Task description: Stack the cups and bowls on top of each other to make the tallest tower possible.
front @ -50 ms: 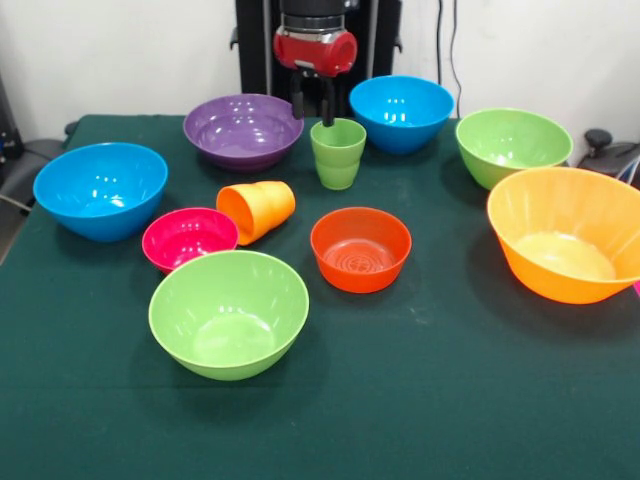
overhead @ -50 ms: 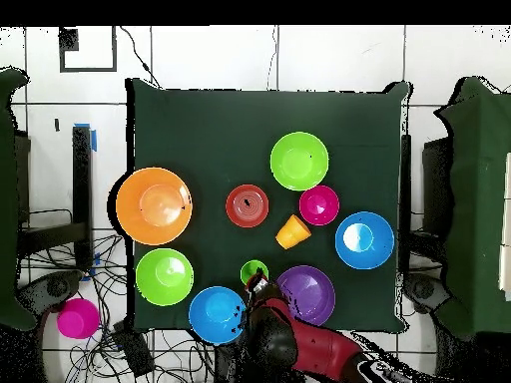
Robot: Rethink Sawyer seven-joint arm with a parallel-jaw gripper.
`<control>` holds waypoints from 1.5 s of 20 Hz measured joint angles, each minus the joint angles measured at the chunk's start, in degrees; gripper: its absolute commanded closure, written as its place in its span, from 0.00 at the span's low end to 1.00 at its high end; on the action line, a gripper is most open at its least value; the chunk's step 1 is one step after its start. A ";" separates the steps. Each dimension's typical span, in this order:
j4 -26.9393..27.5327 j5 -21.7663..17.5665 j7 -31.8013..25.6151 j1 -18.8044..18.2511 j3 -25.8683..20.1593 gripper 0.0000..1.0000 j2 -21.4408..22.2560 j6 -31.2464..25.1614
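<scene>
While the gripper (front @ -50 ms: 313,103) hangs at the far rim of the green cup (front @ -50 ms: 338,152), its two dark fingers stand spread: one sits just outside the cup's rim on the purple-bowl side, the other dips at or just inside the rim. Nothing is pinched yet.

Green cup: upright, mouth up, between the purple bowl (front @ -50 ms: 243,130) and the nearer blue bowl (front @ -50 ms: 401,112). Glossy, thin-walled plastic, so likely light, stiff and slippery. Best hold looks to be across the rim wall, one finger inside and one outside; the tapered sides would tend to slide out of a grip on the body.

Orange cup (front @ -50 ms: 257,209): tipped on its side, mouth toward the magenta bowl (front @ -50 ms: 188,238), which it touches or nearly touches. It would likely roll if nudged, and needs righting or a hold across the wall.

Count, cups: two (one green, one orange).

Count, bowls: eight. One purple; two blue, the second blue bowl (front @ -50 ms: 101,189) at the table's edge; two light green, one green bowl (front @ -50 ms: 229,312) nearest the camera and another green bowl (front @ -50 ms: 513,146) by the large orange bowl (front @ -50 ms: 568,233); one magenta; one small orange-red bowl (front @ -50 ms: 361,249) mid-table.

All bowls sit mouth up, singly, none nested. No tower is started. The overhead view also shows a magenta round thing (overhead @ -50 ms: 77,318) off the table, uncounted.
</scene>
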State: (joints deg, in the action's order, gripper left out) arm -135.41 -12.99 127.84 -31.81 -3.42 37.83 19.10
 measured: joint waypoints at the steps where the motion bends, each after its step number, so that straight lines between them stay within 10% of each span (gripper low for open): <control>1: -0.33 0.20 0.44 0.21 0.00 0.00 0.00 0.36; 30: -4.10 1.10 5.73 3.31 1.85 0.00 -4.58 4.19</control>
State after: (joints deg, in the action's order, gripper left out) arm -139.51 -11.88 133.57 -28.50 -1.58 33.25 23.30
